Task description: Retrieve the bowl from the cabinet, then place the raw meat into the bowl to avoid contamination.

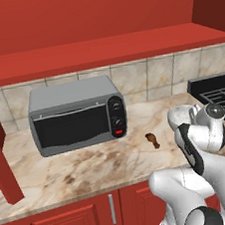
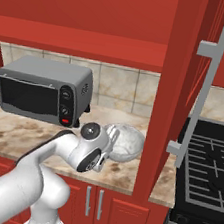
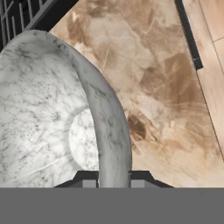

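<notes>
Meat (image 1: 153, 140) lies on the counter (image 1: 82, 168), a small brown drumstick with its thin bone end pointing away from the oven. It sits just to the right of the gray toaster oven (image 1: 76, 114), near but not touching it. The oven stands at the back by the tiled wall (image 1: 145, 77), its dark glass door shut, with two knobs and a red button on its right side. Under the counter are red doors with short silver handles.

To the right of the meat is the white arm (image 2: 78, 152), bent low over the counter. Its gripper (image 3: 113, 177) is pinched tight on the rim of the bowl (image 2: 127, 141), one dark finger inside the rim and one outside. The bowl is gray and speckled like stone, with a paler round patch at its bottom. It hangs tilted on its side, so its open face points sideways. It is above the counter, well apart from the meat, and I cannot tell if it touches the stone.

Further right a red cabinet door (image 2: 179, 93) stands open, edge on, with a long silver bar handle (image 2: 200, 91). Past it is the black stove (image 2: 209, 168) with its dark grates.
</notes>
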Motion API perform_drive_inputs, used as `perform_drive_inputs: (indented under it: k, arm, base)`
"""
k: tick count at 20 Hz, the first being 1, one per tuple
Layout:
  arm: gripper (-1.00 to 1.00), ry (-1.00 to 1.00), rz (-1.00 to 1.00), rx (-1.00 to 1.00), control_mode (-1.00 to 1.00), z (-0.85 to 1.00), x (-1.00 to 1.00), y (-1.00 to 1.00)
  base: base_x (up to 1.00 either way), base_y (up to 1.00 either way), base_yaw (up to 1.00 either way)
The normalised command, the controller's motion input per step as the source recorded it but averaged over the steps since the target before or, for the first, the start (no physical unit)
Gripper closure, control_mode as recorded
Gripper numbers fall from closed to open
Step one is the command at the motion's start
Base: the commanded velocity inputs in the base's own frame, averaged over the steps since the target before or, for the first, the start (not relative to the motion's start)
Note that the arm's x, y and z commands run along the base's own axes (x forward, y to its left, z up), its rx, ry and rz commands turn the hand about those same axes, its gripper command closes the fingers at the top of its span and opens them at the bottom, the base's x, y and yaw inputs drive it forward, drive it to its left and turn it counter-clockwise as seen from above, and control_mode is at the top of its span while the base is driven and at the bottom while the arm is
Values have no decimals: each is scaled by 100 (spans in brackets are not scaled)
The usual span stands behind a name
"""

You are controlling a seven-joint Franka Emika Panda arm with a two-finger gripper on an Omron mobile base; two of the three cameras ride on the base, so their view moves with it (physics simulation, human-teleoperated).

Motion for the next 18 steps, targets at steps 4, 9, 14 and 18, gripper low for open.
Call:
perform_drive_inputs:
  k: [4,9,14,18]
  arm:
    - [100,0,1,-1,-100,-26,26,-20]
    - [100,0,0,-1,-100,-15,5,-7]
    - [100,0,0,0,-100,-14,0,-1]
    - [100,-2,0,0,-100,-24,11,-1]
  base:
    - [0,0,0]
    - [0,0,0]
    - [0,0,0]
    - [0,0,0]
